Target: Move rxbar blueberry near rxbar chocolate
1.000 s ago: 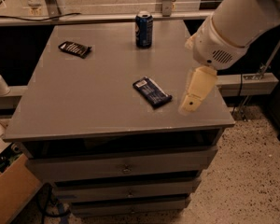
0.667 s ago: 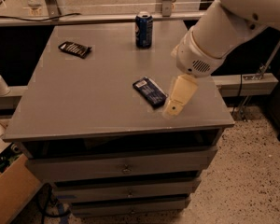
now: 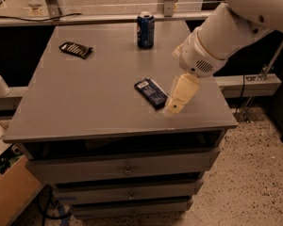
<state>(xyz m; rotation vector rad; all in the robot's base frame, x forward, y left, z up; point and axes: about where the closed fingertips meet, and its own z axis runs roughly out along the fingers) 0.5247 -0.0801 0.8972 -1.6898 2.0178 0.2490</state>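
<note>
Flat black-wrapped rxbar chocolate [image 3: 75, 49] sits well off to the left of the gripper, toward the back of the grey table [image 3: 85, 112]. The flat dark blue rxbar blueberry [image 3: 151, 92] lies just left of the cream gripper [image 3: 174, 106], not picked up. Can't tell if the gripper's open or closed, so I'd say the grab and the carry are both left to do.

gripper [image 3: 173, 108] | moved left | now just beside rxbar blueberry [image 3: 151, 92]
</note>
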